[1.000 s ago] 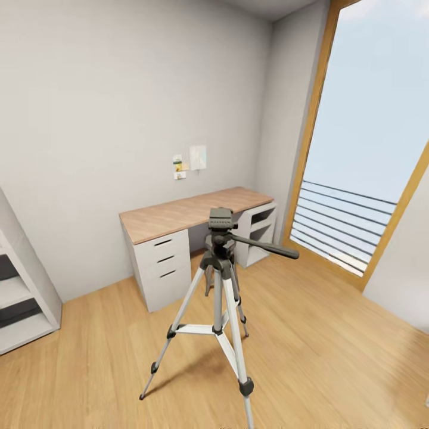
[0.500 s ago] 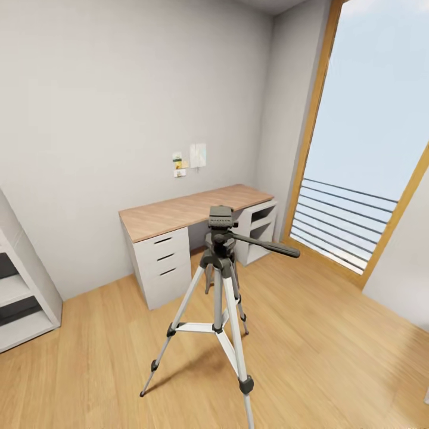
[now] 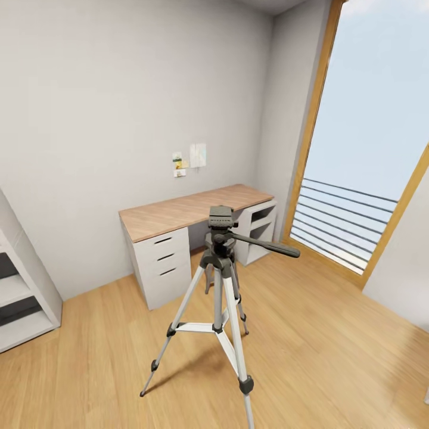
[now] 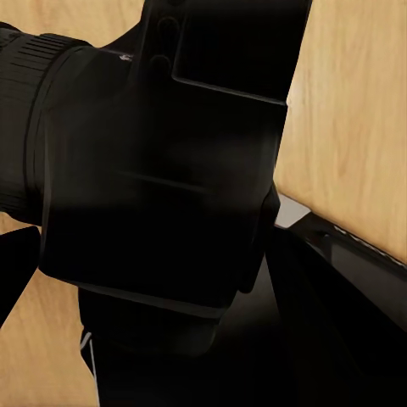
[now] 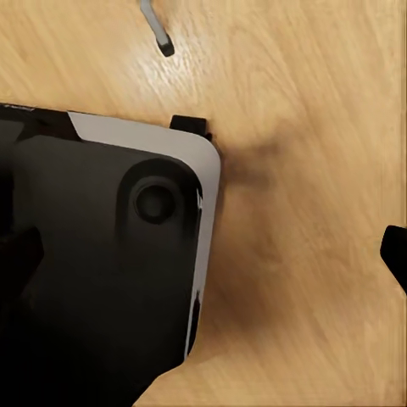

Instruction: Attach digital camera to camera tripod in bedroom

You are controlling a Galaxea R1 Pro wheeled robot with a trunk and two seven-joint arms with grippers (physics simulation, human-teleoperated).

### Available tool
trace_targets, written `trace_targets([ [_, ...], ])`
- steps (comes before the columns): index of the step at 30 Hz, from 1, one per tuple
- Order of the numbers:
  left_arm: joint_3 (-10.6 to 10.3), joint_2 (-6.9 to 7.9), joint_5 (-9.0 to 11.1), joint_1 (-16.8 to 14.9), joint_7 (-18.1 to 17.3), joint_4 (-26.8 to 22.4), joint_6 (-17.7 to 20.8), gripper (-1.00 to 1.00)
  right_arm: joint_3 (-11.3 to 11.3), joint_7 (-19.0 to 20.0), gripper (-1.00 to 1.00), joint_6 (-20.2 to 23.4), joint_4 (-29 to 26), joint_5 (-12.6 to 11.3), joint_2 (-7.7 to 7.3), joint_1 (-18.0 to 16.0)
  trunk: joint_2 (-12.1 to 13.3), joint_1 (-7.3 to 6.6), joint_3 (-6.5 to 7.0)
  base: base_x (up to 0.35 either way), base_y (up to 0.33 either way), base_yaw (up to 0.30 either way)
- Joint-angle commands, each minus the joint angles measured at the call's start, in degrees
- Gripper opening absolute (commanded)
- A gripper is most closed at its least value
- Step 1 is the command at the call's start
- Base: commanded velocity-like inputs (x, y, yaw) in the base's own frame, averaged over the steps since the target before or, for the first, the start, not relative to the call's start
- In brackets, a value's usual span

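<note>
Nothing shifted — camera tripod (image 3: 219, 262) stands on plank floor (image 3: 322, 345); grippers — cannot tell how open.

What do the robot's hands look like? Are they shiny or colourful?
Not colourful. Very little of them shows. The left gripper's fingertip is a plain, dark black wedge with a flat, straight edge. The right gripper's fingertip is also matte black, a small blocky tip with angled corners. I can see no cables, stickers or markings on either one.
</note>
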Motion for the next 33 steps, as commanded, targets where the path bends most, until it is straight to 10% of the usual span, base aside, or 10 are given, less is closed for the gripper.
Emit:
trace_targets([
  [1, -0.5, -0.03, 0.3, 0.0, 0.1, 0.0, 0.0, -1.00, -0.6, 0.5, 1.00, 0.5, -6.2, 1.1, -0.37, 0.0, -0.1, 0.01, -0.07, 0.000, 0.000, 0.000],
  [7, -0.5, -0.03, 0.3, 0.0, 0.1, 0.0, 0.0, -1.00, -0.7, 2.0, 1.00, 17.0, -31.1, 0.6, -0.26, 0.0, -0.1, 0.01, -0.07, 0.000, 0.000, 0.000],
  [12, -0.5, -0.03, 0.3, 0.0, 0.1, 0.0, 0.0, -1.00, -0.8, 9.9, 1.00, 39.7, -60.4, -1.0, 0.13, 0.1, -0.1, 0.01, -0.07, 0.000, 0.000, 0.000],
  [16, -0.5, -0.03, 0.3, 0.0, 0.1, 0.0, 0.0, -1.00, -0.8, 16.2, 1.00, 49.8, -74.8, -2.3, 0.26, 0.0, -0.1, 0.01, -0.07, 0.000, 0.000, 0.000],
  [33, -0.6, -0.11, 0.0, 0.0, -0.1, 0.0, 0.0, -1.00, 0.4, 26.0, 1.00, 59.2, -86.0, -3.0, 3.70, -9.9, -0.1, 0.01, -0.07, 0.000, 0.000, 0.000],
])
